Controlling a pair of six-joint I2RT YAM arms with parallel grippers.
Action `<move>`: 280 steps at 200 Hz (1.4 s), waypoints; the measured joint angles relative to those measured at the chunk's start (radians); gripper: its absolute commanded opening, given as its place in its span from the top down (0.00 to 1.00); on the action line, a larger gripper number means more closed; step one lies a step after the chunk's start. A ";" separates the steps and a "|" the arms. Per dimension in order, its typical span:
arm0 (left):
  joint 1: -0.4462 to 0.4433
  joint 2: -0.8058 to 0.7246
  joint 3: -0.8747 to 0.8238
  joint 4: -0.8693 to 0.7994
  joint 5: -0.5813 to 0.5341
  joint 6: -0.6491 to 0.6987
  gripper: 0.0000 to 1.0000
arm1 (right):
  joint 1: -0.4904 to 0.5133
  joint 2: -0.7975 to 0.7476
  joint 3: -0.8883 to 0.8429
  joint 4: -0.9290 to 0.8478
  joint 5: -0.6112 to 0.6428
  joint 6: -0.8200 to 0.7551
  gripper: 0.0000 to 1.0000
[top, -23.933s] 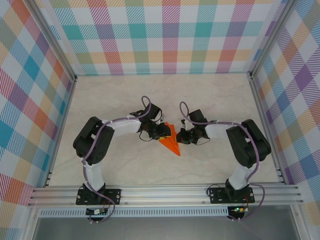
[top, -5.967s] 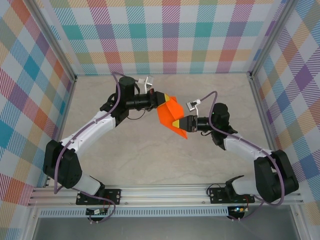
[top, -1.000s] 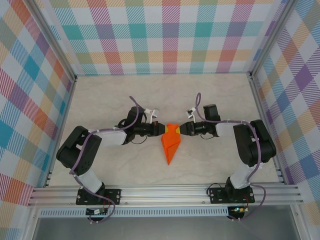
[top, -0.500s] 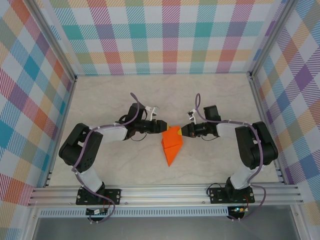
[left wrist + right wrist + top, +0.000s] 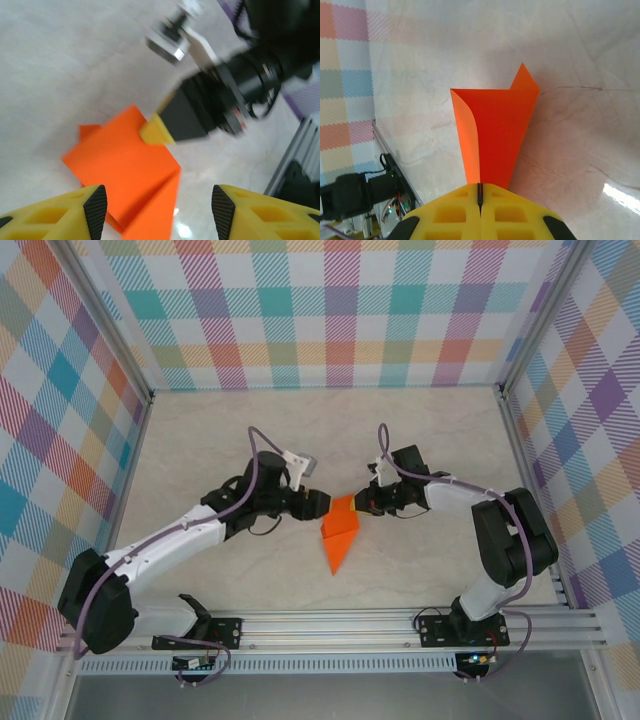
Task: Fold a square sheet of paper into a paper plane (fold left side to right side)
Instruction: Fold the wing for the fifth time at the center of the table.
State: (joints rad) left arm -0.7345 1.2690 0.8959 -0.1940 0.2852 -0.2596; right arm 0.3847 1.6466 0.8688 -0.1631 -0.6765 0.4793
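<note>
paper plane (image 5: 339, 536): an orange folded shape with a sharp tip is seen held up off the table (image 5: 200, 440) by the right gripper. the sharp tip is pointed toward the arm bases. the wide end is up between the two grippers.
right gripper (image 5: 357, 503): it is squeezed tight on the wide end of the paper plane. in the right wrist view its yellow fingers (image 5: 445, 217) are pressed together with no gap, and the orange paper is pinched right between them.
paper seen from the right gripper: it is spread out straight ahead of the fingertips and gets wider farther away. one side is curled up into a flap, and one corner is poked up at the far end.
left gripper (image 5: 320, 503): it is let go, with its jaws held apart and nothing between them. in the left wrist view its two yellow fingers (image 5: 50, 215) are seen far apart.
paper seen from the left gripper: it is found just ahead of the wide jaws, a bit more toward the left finger. it cannot be told if it is touched.
the two grippers: they are faced toward each other, close together. the right gripper's yellow tip is seen clamped on the far corner of the paper.
</note>
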 measured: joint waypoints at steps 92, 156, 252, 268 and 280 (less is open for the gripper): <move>-0.369 0.254 0.059 -0.169 -0.349 -0.096 0.39 | 0.012 0.008 0.059 -0.144 0.110 0.120 1.00; -0.411 0.421 0.188 -0.232 -0.497 -0.154 0.40 | 0.026 0.013 0.076 -0.173 0.122 0.139 1.00; -0.423 0.515 0.257 -0.316 -0.585 -0.219 0.58 | 0.030 0.030 0.089 -0.181 0.128 0.157 1.00; -0.423 0.528 0.267 -0.328 -0.587 -0.224 0.63 | 0.030 0.033 0.090 -0.184 0.128 0.157 1.00; -0.423 0.537 0.270 -0.331 -0.587 -0.223 0.65 | 0.031 0.038 0.092 -0.186 0.129 0.158 1.00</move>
State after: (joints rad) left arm -1.1580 1.8061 1.1664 -0.5251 -0.3019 -0.4828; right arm 0.4152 1.6848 0.9607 -0.3489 -0.5476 0.6369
